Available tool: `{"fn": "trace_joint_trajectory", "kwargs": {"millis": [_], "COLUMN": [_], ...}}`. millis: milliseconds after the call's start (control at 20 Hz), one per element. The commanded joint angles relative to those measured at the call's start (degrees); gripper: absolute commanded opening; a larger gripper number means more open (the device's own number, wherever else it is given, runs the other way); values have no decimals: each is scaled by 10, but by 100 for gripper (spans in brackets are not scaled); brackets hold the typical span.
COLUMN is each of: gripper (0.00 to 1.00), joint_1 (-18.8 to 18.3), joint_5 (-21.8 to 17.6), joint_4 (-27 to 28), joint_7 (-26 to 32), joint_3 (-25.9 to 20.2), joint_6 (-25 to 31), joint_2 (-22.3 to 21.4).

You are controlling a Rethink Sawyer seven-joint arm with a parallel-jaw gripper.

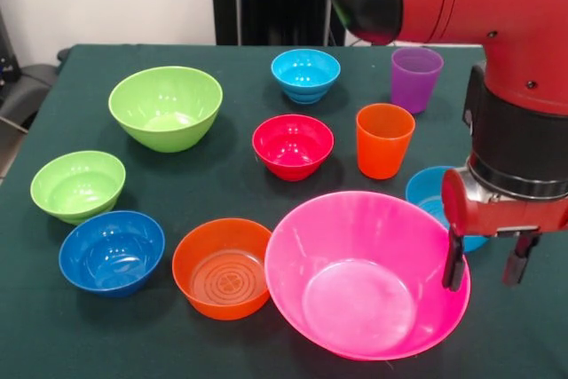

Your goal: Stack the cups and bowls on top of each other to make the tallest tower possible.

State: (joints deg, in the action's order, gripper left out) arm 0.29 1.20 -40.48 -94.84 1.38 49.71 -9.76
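Straddling the right rim of the huge pink bowl (366, 272) near the front, the gripper (490, 264) hung with fingers spread, holding nothing. A clumsy pinch risked tipping that bowl into the orange bowl (222, 268) beside it.

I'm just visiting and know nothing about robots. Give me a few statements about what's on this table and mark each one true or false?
1. The gripper hangs at the rim of the pink bowl. True.
2. The bowls are already piled into a tower. False: every bowl sits separately on the table.
3. The orange cup and the purple cup both stand upright. True.
4. The red bowl sits inside the big green bowl. False: it stands alone in the middle of the table.
5. The gripper is carrying a cup. False: its fingers are open and hold nothing.
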Motion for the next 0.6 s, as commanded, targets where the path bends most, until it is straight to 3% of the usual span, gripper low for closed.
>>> {"fn": "trace_joint_trajectory", "kwargs": {"millis": [50,600], "gripper": [100,100], "joint_1": [4,4], "joint_5": [-11,-7], "joint_4": [8,-57], "joint_7": [-70,-84], "joint_3": [-13,2], "joint_6": [11,-27], "joint_2": [20,7]}}
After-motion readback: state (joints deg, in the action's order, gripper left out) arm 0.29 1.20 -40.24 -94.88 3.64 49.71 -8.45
